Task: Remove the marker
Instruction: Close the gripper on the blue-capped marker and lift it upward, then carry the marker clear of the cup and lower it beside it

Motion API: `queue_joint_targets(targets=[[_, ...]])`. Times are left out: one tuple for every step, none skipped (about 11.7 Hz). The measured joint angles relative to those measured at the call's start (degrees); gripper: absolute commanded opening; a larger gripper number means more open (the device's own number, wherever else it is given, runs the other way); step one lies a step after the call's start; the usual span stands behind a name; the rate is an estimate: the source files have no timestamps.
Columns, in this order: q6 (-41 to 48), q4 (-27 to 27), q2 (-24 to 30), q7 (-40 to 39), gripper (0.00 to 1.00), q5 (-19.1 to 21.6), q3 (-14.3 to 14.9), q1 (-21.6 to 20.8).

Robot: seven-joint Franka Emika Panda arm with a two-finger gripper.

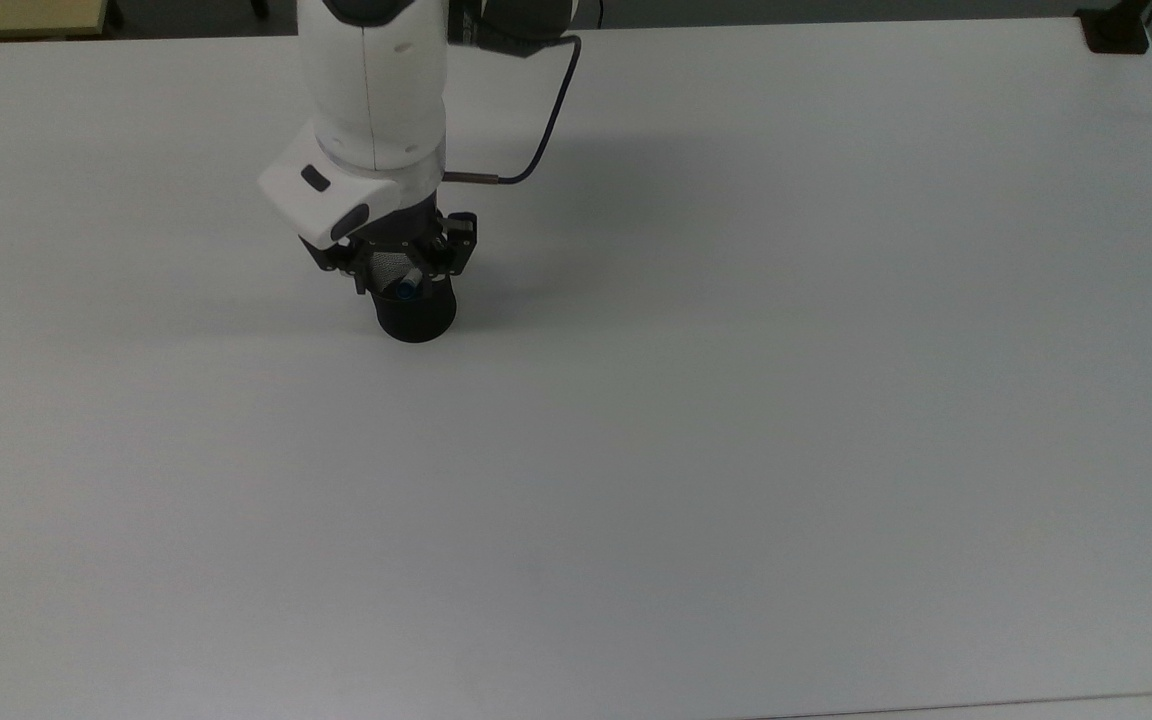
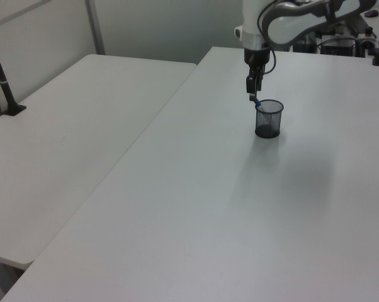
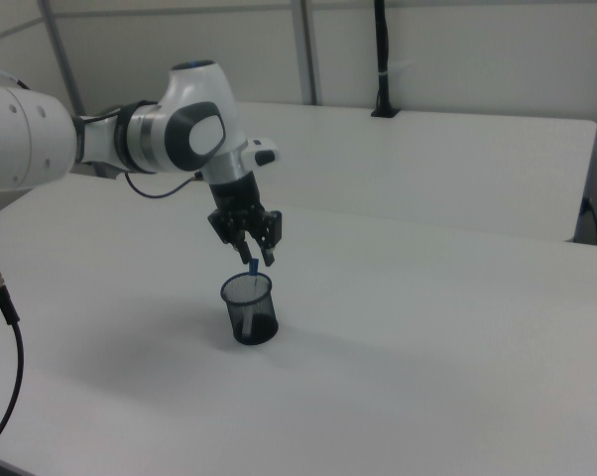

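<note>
- Nearest in the top view lies the broad bare stretch of the white table (image 1: 636, 500), taking up the whole lower half of the frame.
- Further in, in the upper left part of the top view, a black mesh cup (image 1: 417, 312) stands upright on that table; the left view has it in the upper right of the frame (image 2: 269, 119) and the right view just left of centre (image 3: 249, 308).
- The marker (image 1: 404, 289) sits inside the cup, tilted, its blue end up near the rim. In the left view the blue tip (image 2: 255, 101) pokes out over the rim on the left view's left side; in the right view it rises just above the rim (image 3: 254, 266).
- Right over the cup hangs the gripper (image 1: 400, 276), pointing down, its black fingers apart with one on either side of the marker's blue end. In the right view the gripper (image 3: 255, 257) sits just above the rim with the marker's top between the fingers; I cannot tell whether they touch it.
- Behind the gripper the white arm (image 1: 371, 90) runs towards the top edge of the top view, with a black cable (image 1: 546, 130) looping off beside it.
- Furthest back in the right view, a second white table (image 3: 457, 159) carries a black post (image 3: 382, 59) near the wall.
</note>
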State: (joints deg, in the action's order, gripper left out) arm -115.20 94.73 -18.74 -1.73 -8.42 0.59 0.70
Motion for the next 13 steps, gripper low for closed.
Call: queue_joint_targets(targets=[[-0.57,0.51,-0.54,-0.05,0.33,-0.5,0.0,0.0],[-0.74,0.76,-0.88,-0.12,0.28,-0.75,0.0,0.0],[-0.75,0.77,-0.96,-0.41,0.21,-0.77,0.0,-0.01],[-0.75,0.76,-0.95,-0.87,0.14,-0.77,0.0,-0.02],[-0.75,0.75,-0.95,-1.12,0.09,-0.77,0.0,-0.02],[-0.77,0.69,-0.93,-1.26,0.07,-0.77,-0.01,-0.02],[-0.78,0.64,-0.87,-1.34,0.07,-0.81,0.0,-0.02],[-0.78,0.64,-0.86,-1.36,0.07,-0.81,-0.01,-0.02],[-0.78,0.57,-0.77,-1.47,0.07,-0.81,-0.01,-0.02],[-0.78,0.37,-0.47,-1.68,0.07,-0.81,-0.01,-0.01],[-0.7,0.15,0.19,-1.88,0.07,-0.81,0.0,0.02],[-0.53,-0.16,1.22,-1.94,0.07,-0.81,0.0,0.04],[0.34,-0.78,2.46,-1.95,0.07,-0.81,0.0,0.03]])
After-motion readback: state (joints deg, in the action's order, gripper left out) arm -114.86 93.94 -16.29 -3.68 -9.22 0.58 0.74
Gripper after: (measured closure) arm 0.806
